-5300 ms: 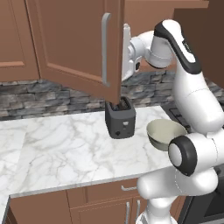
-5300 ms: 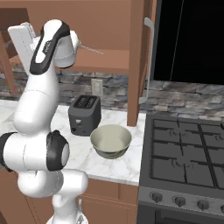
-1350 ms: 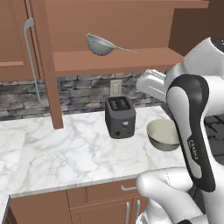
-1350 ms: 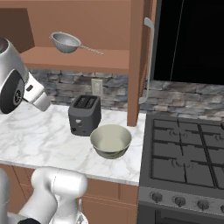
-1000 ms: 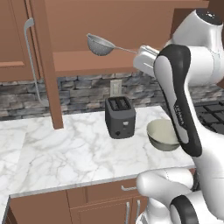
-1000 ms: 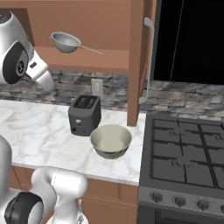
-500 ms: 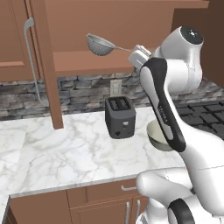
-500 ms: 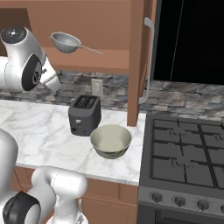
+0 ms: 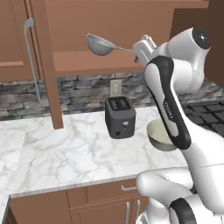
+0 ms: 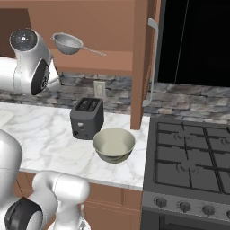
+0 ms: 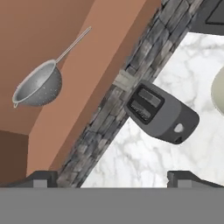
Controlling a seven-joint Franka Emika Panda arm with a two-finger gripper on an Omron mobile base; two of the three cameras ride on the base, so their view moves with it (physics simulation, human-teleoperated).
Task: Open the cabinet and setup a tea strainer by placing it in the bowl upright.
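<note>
The tea strainer (image 9: 101, 44) sits on the open cabinet (image 9: 109, 26) shelf, bowl-side down, its thin handle pointing toward your hand (image 9: 143, 48), which is at shelf height and now sits just beside the handle's tip. Its fingers (image 11: 40, 178) are spread and hold nothing. So the door step is done and the reach is nearly set. Down on the surface (image 9: 65, 153), the bowl (image 10: 113, 143) waits empty. The strainer is small, grey mesh, half-domed, with a rim.

Tea strainer (image 10: 67, 44) sits inside the open cabinet (image 10: 112, 31), above the toaster.
</note>
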